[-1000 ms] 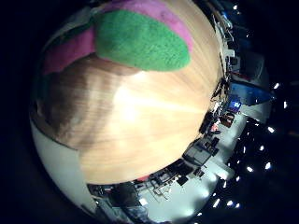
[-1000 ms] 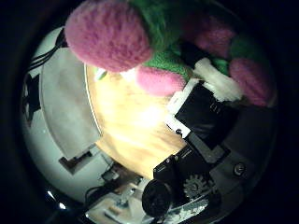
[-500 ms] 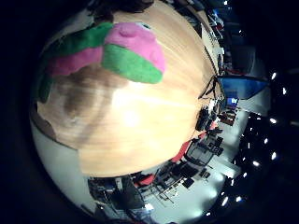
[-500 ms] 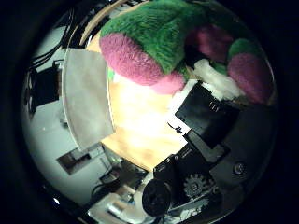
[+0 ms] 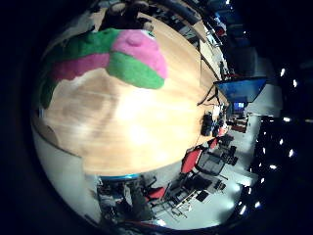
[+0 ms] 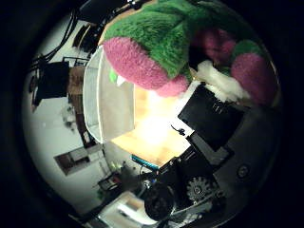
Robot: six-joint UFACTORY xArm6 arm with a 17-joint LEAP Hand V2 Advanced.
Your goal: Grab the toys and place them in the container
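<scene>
A green and pink plush toy (image 6: 156, 47) fills much of the thumb side view, close against my palm. My right hand (image 6: 213, 118) shows black and white parts, with a white fingertip (image 6: 216, 80) pressed into the plush, so the hand is shut on the toy. In the little finger side view the same toy (image 5: 122, 61) hangs above the wooden table (image 5: 146, 127) without touching it. A pale, open-topped container (image 6: 111, 102) stands on the table beside and below the toy. A small bright green bit (image 6: 114, 76) of the toy shows in front of it.
The round wooden table ends at a pale edge (image 5: 63, 166) with floor beyond. Red office chairs (image 5: 193, 159) and a monitor on a stand (image 5: 239, 90) are in the room past the table. Dark equipment (image 6: 52, 80) sits behind the container.
The table looks smaller and farther, so the hand has risen with the toy still against the palm. The container has come further into the thumb side view.
</scene>
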